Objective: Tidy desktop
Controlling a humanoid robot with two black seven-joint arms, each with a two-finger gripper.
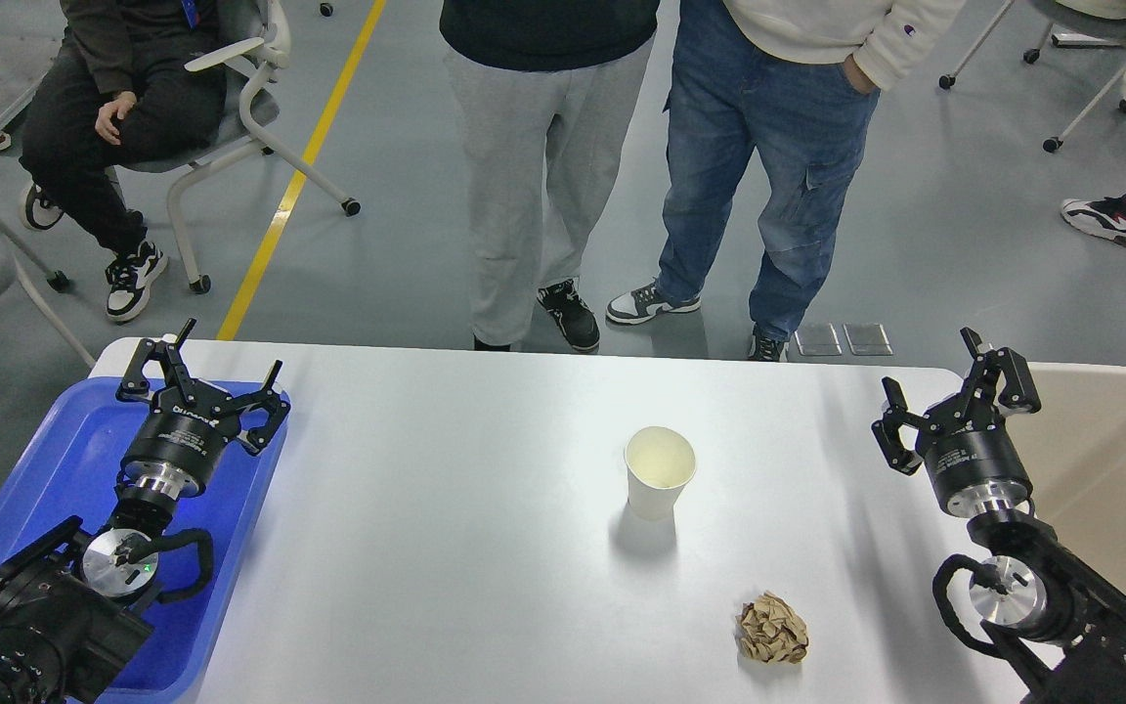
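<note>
The white desktop (pixel 446 508) fills the middle of the head view. A pale paper cup (pixel 659 473) stands upright near its centre. A crumpled ball of brown paper (pixel 773 630) lies nearer the front, right of the cup. My left gripper (pixel 226 364) hangs open over the blue tray at the left edge, holding nothing. My right gripper (pixel 930 376) is open at the right edge of the desktop, beside the beige bin, also with nothing in it. Both grippers are far from the cup and the paper.
A blue plastic tray (pixel 55 460) sits at the left end of the desktop. A beige plastic bin (pixel 1110 469) stands at the right end. Two people stand just beyond the far edge, and another sits on a chair (pixel 231 117) at the back left.
</note>
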